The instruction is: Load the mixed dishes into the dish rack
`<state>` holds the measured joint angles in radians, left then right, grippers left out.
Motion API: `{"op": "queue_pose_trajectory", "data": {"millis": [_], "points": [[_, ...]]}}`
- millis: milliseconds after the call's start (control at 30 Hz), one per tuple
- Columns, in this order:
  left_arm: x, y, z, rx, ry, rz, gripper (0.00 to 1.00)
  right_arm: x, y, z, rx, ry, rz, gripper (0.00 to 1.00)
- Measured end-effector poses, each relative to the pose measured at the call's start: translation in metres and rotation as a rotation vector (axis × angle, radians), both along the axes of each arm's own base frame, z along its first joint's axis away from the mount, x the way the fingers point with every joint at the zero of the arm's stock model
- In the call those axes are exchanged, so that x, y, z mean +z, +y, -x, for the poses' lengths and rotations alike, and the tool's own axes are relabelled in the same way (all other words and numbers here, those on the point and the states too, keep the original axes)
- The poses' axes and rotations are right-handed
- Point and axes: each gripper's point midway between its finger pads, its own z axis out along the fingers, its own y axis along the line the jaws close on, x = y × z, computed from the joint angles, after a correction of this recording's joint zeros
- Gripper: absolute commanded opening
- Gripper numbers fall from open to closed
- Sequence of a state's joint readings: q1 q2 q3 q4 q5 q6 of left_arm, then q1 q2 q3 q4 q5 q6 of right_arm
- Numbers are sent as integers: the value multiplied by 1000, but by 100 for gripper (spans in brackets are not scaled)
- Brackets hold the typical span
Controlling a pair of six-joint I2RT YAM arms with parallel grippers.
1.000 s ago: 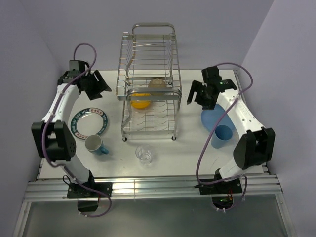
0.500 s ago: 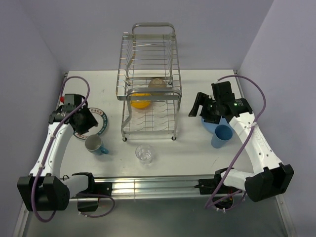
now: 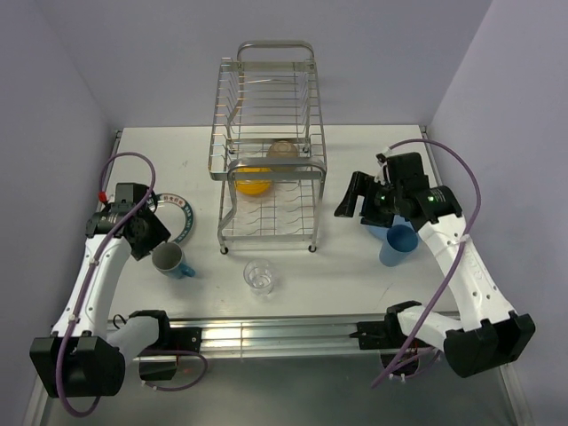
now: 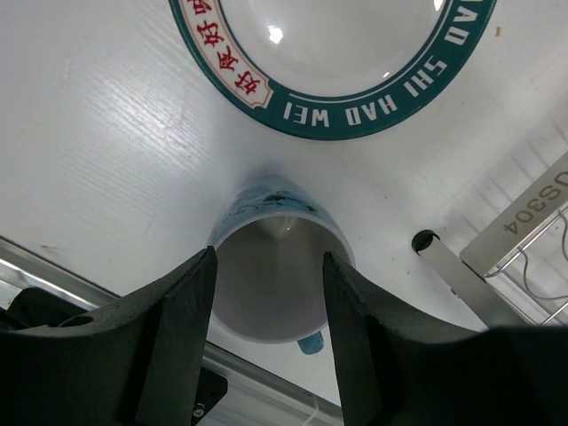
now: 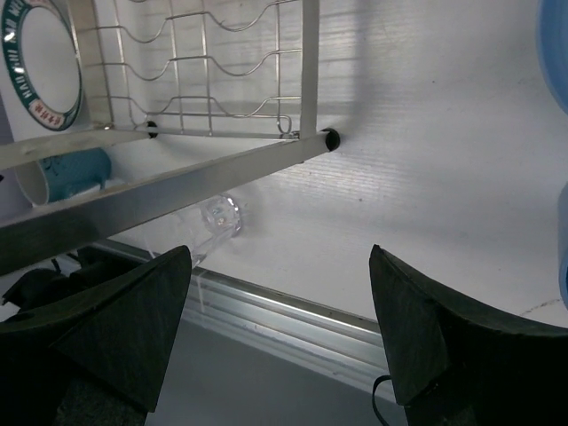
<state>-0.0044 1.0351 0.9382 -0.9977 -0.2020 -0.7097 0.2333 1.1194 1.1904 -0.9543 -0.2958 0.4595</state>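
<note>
Left hand (image 3: pixel 149 238) hovers half-open over the mug (image 4: pixel 271 275) — fingers (image 4: pixel 177 328) flank its rim, nothing gripped. Mug sits on the counter (image 3: pixel 337 266) beside the plate (image 4: pixel 355 111). Lower squarely, avoid the handle (image 4: pixel 309 344), close gently. Right hand (image 3: pixel 355 197), wide open and empty, is near the rack (image 3: pixel 271 238).

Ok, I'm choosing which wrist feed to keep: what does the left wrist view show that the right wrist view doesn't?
Only the left wrist view: the left gripper, its open jaws framing the mouth of the teal-and-white mug. Only the right wrist view: the open right gripper, the clear glass and a blue dish edge at the right. Both: the mug, the green-rimmed plate and the dish rack.
</note>
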Motion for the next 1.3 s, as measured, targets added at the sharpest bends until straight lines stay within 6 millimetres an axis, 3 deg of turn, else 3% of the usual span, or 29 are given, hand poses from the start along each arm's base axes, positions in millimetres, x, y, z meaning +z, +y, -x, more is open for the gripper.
{"op": "queue_pose_trajectory", "data": {"millis": [333,767,1300], "points": [[-17,1,11,10,116,-2,54,22,14,21,81,-70,-51,88],[-21,-3,36,12,159,19,56,24,27,31,144,-70,-63,88],[-16,-5,49,12,205,33,59,22,28,31,146,-64,-65,88]]}}
